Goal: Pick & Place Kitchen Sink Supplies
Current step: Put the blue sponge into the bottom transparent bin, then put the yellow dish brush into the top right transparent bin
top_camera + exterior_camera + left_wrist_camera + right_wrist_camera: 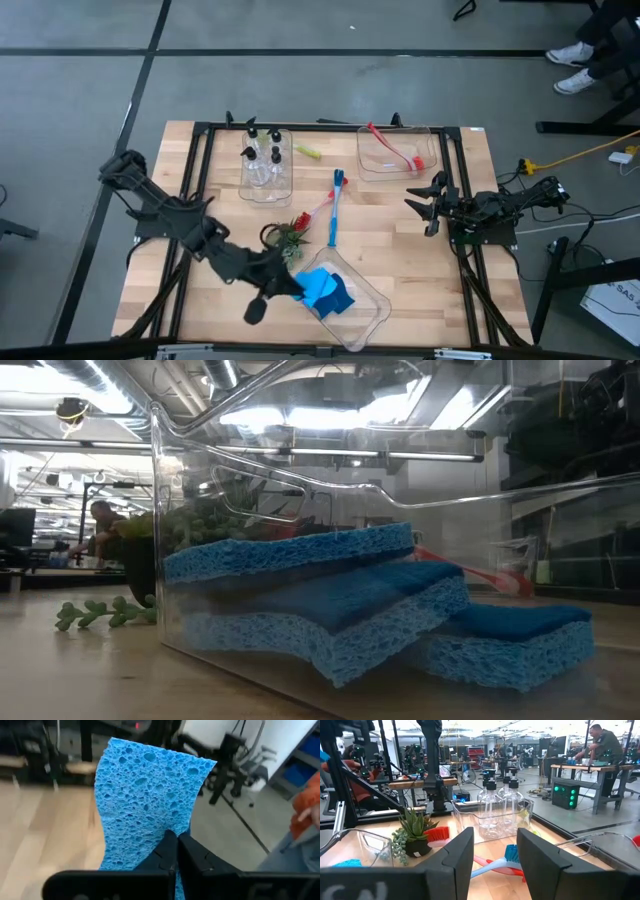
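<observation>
My left gripper [296,287] is shut on a blue sponge [147,795] over the left end of a clear bin [372,318] near the table's front edge. More blue sponges [330,600] lie stacked inside that bin. At the table's right side my right gripper [495,855] stands open, touching nothing. Clear pump bottles [262,155] stand in a bin at the back. A red brush [392,148] lies in another bin. A blue brush [336,205] and a red one lie crossed on the table's middle. My left gripper pinches the sponge's near edge [161,829] between its two fingers, which lie on its two broad faces. The fingers come from the table's left, almost level. The sponge is lifted clear and sticks out beyond the fingertips, slightly curved.
A small potted plant [290,232] stands just beyond the sponge bin, close to my left arm. A yellow-green brush [306,152] lies beside the bottle bin. A black frame [200,135] runs along the table's edges. People show in the room beyond.
</observation>
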Tool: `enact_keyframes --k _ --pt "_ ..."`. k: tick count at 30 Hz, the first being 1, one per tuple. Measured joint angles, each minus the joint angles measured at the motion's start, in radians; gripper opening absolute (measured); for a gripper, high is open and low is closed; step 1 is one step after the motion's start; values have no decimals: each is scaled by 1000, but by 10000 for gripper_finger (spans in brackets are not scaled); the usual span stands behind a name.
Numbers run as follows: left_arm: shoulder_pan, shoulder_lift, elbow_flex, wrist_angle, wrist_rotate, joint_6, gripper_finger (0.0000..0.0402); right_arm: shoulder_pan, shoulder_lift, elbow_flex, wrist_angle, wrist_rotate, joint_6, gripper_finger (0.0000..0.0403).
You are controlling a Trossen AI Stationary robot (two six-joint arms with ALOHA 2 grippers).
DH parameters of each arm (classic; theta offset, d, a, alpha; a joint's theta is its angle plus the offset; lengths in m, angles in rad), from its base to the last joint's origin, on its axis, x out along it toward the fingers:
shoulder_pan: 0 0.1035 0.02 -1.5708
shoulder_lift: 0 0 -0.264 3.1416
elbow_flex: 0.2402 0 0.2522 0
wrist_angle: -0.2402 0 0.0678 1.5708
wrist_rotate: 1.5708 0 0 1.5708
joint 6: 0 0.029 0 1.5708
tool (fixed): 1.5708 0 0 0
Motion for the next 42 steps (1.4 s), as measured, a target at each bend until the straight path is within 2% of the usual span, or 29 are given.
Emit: enact_keyframes --k 5,17,23,30,42 --pt "63 40 1 123 53 66 2 0 0 0 0 0 1 149" --pt "161 295 1 121 251 -36 2 0 0 0 0 0 2 149" --pt "174 375 1 116 235 -87 2 0 0 0 0 0 3 149" --pt "202 401 1 119 229 -139 13 0 0 0 0 0 3 149" --pt "215 389 2 115 212 -121 77 0 0 0 0 0 0 149"
